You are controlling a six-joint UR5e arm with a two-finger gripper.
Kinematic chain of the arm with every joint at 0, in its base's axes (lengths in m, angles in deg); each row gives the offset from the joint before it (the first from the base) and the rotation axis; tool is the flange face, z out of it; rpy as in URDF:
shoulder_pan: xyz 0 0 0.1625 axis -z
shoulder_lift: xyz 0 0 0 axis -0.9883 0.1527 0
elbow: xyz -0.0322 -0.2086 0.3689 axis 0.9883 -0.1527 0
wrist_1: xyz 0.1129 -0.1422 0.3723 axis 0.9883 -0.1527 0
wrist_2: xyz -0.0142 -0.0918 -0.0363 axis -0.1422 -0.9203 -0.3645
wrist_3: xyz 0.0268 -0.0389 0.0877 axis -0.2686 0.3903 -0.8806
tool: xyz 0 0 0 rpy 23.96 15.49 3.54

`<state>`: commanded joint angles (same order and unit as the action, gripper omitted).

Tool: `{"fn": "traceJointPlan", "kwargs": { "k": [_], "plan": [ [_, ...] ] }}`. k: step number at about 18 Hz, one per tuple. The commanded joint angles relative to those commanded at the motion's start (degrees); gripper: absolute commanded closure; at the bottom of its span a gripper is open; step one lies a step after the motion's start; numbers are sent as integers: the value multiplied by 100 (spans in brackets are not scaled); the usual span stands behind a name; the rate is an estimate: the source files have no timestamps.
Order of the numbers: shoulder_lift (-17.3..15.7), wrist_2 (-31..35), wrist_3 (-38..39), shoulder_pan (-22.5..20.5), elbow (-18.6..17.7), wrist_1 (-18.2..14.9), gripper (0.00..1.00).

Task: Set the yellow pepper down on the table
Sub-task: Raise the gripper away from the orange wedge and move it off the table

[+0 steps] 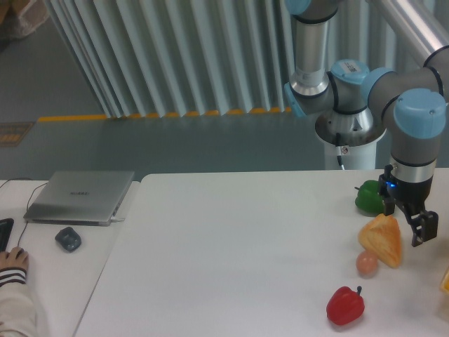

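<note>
My gripper (407, 223) hangs high over the right end of the white table (231, 246), fingers apart and nothing visibly between them. It is just right of an orange-yellow wedge-shaped item (382, 239) and nearer the front. I cannot pick out the yellow pepper for certain. Only a yellow sliver (445, 281) shows at the frame's right edge, below the gripper, and I cannot tell what it is.
A green pepper (367, 198) lies left of the gripper, a small pinkish ball (366, 263) sits in front of the wedge, and a red pepper (345, 305) is nearer the front. On the left desk are a grey laptop (81, 196), a dark mouse (68, 239) and a person's hand (12, 263).
</note>
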<state>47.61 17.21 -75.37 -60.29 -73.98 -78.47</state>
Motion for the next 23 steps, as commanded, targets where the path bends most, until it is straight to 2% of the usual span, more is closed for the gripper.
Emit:
{"fn": "traceJointPlan", "kwargs": {
  "k": [15, 18, 23],
  "plan": [
    [-9, 26, -140, -26, 17, 0, 0],
    [-18, 9, -132, -44, -35, 350, 0],
    [9, 52, -131, -17, -105, 422, 0]
  ]
}}
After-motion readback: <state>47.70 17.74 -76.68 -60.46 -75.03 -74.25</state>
